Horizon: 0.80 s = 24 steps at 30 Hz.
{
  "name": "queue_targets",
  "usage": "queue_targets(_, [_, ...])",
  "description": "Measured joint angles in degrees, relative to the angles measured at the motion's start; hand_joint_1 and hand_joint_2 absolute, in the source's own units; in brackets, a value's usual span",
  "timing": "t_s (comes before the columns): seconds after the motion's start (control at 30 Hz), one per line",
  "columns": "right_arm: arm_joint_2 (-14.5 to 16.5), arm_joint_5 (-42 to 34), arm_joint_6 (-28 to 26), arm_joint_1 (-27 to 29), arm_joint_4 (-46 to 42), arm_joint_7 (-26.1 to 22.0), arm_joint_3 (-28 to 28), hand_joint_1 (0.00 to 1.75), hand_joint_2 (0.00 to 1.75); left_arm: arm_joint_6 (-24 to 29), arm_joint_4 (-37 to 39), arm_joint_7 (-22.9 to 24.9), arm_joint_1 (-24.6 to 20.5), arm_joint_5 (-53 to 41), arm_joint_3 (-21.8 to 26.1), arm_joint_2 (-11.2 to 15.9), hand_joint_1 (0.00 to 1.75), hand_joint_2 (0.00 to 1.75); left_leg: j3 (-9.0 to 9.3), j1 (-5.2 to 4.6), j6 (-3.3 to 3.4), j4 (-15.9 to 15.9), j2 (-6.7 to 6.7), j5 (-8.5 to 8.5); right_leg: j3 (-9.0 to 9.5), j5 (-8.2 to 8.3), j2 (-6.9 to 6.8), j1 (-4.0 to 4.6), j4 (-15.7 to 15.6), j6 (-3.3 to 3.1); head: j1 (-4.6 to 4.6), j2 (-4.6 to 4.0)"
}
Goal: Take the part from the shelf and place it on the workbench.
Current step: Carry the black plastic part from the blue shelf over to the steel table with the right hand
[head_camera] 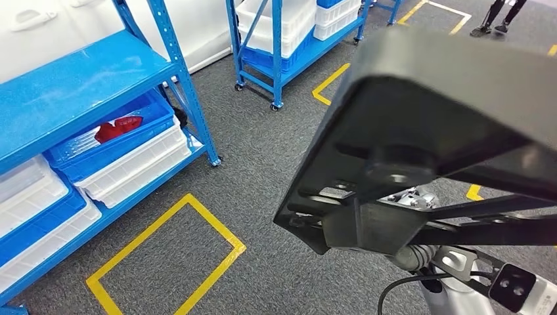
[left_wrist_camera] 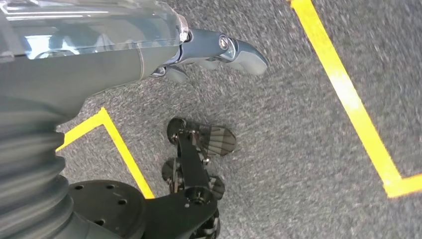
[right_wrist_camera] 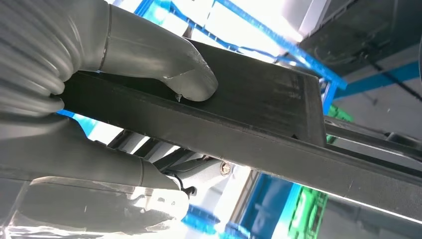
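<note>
The part point(head_camera: 433, 85) is a large flat black plate with a framework underneath, and it is held up close in front of the head camera. My right hand point(right_wrist_camera: 129, 50) grips the plate point(right_wrist_camera: 259, 114) by its edge, with the thumb point(right_wrist_camera: 189, 79) pressed on one face and the fingers point(right_wrist_camera: 99, 169) under the other. My right arm point(head_camera: 453, 275) comes up from below the plate. My left hand point(left_wrist_camera: 209, 50) hangs over the grey carpet and holds nothing.
A blue shelf rack point(head_camera: 79, 79) stands at the left with blue and white bins, and red items point(head_camera: 118, 128) lie in one blue bin. A second wheeled rack point(head_camera: 289, 39) stands further back. Yellow tape marks point(head_camera: 171, 256) cross the carpet. A person's feet point(head_camera: 496, 20) are at the far right.
</note>
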Motion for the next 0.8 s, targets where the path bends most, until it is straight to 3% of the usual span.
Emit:
queue_targets(0.03, [0.0, 0.26, -0.44, 0.21, -0.26, -0.01, -0.01, 1.75, 1.75, -0.25, -0.01, 0.02, -0.07, -0.2, -0.05, 0.03, 0.0, 1.75, 0.03, 0.12, -0.38, 0.09, 0.1, -0.18, -0.08, 0.09, 0.62, -0.01, -0.03, -0.37, 0.0, 0.0])
queue_targets(0.1, [0.0, 0.71, -1.45, 0.43, -0.9, 0.0, -0.01, 1.75, 1.75, -0.66, -0.01, 0.07, -0.19, -0.58, -0.23, 0.02, 0.0, 1.75, -0.65, 0.41, -1.14, 2.11, -1.87, -1.89, -0.2, 0.4, 1.82, -0.13, -0.17, -1.04, -0.01, 0.0])
queue_targets(0.17, [-0.01, 1.09, -2.43, 0.56, -1.39, -0.01, 0.01, 1.75, 1.75, -0.89, -0.01, 0.15, -0.09, -0.89, -0.43, 0.02, 0.0, 1.75, -3.43, 0.55, -1.58, 8.63, -4.56, -5.71, -0.33, 0.61, 3.01, -0.14, -0.2, -1.47, -0.01, 0.0])
queue_targets(0.2, [-0.02, 1.26, -2.81, 0.73, -1.55, -0.01, 0.02, 1.75, 1.75, -0.94, -0.01, 0.21, 0.03, -1.0, -0.51, 0.02, 0.0, 1.75, -5.32, 0.55, -1.61, 12.78, -5.01, -7.56, -0.39, 0.68, 3.7, -0.04, -0.18, -1.6, -0.01, 0.0])
queue_targets(0.23, [-0.02, 1.37, -3.11, 0.96, -1.72, -0.01, 0.03, 1.75, 1.75, -0.94, 0.0, 0.25, 0.14, -1.07, -0.59, 0.02, 0.0, 1.75, -6.9, 0.54, -1.56, 16.07, -5.17, -8.62, -0.43, 0.72, 4.45, 0.07, -0.16, -1.69, -0.01, 0.0])
queue_targets(0.27, [-0.02, 1.44, -3.33, 1.21, -1.93, 0.0, 0.04, 1.75, 1.75, -0.95, 0.0, 0.28, 0.21, -1.15, -0.69, 0.02, 0.0, 1.75, -7.65, 0.53, -1.38, 17.44, -5.25, -8.51, -0.43, 0.75, 5.24, 0.19, -0.14, -1.73, -0.01, 0.0])
queue_targets(0.3, [-0.02, 1.51, -3.5, 1.45, -2.2, 0.0, 0.05, 1.75, 1.75, -0.95, 0.0, 0.31, 0.22, -1.24, -0.81, 0.01, 0.0, 1.75, -7.31, 0.49, -1.09, 16.48, -5.39, -7.25, -0.37, 0.77, 6.02, 0.31, -0.13, -1.75, -0.01, 0.0])
queue_targets(0.33, [-0.02, 1.6, -3.67, 1.65, -2.53, -0.01, 0.05, 1.75, 1.75, -0.95, 0.0, 0.31, 0.19, -1.31, -0.92, 0.01, 0.0, 1.75, -5.91, 0.43, -0.67, 13.25, -5.9, -5.08, -0.29, 0.79, 6.81, 0.4, -0.13, -1.73, -0.01, 0.0])
queue_targets(0.4, [-0.02, 1.98, -4.13, 2.0, -3.27, -0.01, 0.07, 1.75, 1.75, -0.94, 0.0, 0.31, 0.2, -1.49, -1.08, 0.04, 0.0, 1.75, -2.23, 0.33, 0.38, 4.85, -8.57, -1.23, -0.24, 0.88, 8.28, 0.43, -0.12, -1.58, 0.0, 0.0])
queue_targets(0.47, [-0.02, 2.51, -4.73, 2.54, -3.84, -0.01, 0.1, 1.75, 1.75, -0.95, 0.01, 0.34, 0.25, -1.72, -1.17, 0.09, 0.0, 1.75, -0.38, 0.19, 0.93, 0.54, -10.26, -0.08, -0.47, 1.08, 9.56, 0.2, -0.15, -1.1, 0.0, 0.0])
queue_targets(0.53, [-0.02, 2.9, -5.25, 3.26, -4.3, -0.01, 0.16, 1.75, 1.75, -0.97, 0.02, 0.52, 0.14, -1.9, -1.33, 0.06, 0.0, 1.75, -0.02, 0.14, 1.09, -0.18, -9.26, 0.13, -0.7, 1.39, 10.53, 0.07, -0.39, -0.37, -0.01, 0.0])
queue_targets(0.6, [0.05, 3.22, -5.69, 3.64, -4.67, 0.0, 0.43, 1.75, 1.75, -1.04, 0.02, 1.02, -0.04, -2.04, -1.45, -0.04, 0.0, 1.75, 0.43, 0.37, 1.5, -1.3, -7.93, 0.81, -1.26, 0.57, 8.75, 0.2, 0.5, 0.16, 0.0, 0.0])
queue_targets(0.67, [0.13, 3.6, -6.36, 3.69, -4.74, -0.01, 1.23, 1.75, 1.75, -1.1, 0.02, 1.68, 0.07, -2.32, -1.5, -0.13, 0.0, 1.75, 0.59, 0.51, 1.79, -2.03, -6.39, 1.24, -3.67, -2.75, 5.44, 0.16, 5.71, 0.57, 0.01, 0.0])
queue_targets(0.73, [0.15, 4.04, -7.41, 3.78, -4.62, -0.01, 2.35, 1.75, 1.75, -1.11, 0.02, 2.18, 0.34, -2.59, -1.56, -0.17, 0.0, 1.75, 0.45, 0.49, 1.84, -2.04, -4.75, 1.24, -7.1, -6.06, 4.17, -0.22, 13.08, 1.13, 0.01, 0.0])
queue_targets(0.77, [0.15, 4.25, -7.96, 3.84, -4.54, -0.01, 2.88, 1.75, 1.75, -1.11, 0.02, 2.34, 0.38, -2.65, -1.59, -0.21, 0.0, 1.75, 0.4, 0.51, 1.8, -2.0, -3.94, 1.19, -7.92, -6.37, 3.97, -0.46, 14.96, 1.43, 0.01, 0.0])
queue_targets(0.8, [0.15, 4.45, -8.57, 3.85, -4.48, -0.01, 3.39, 1.75, 1.75, -1.11, 0.02, 2.46, 0.35, -2.73, -1.63, -0.28, 0.0, 1.75, 0.37, 0.57, 1.68, -1.9, -3.17, 1.11, -7.63, -5.58, 3.72, -0.71, 14.64, 1.72, 0.01, 0.0])
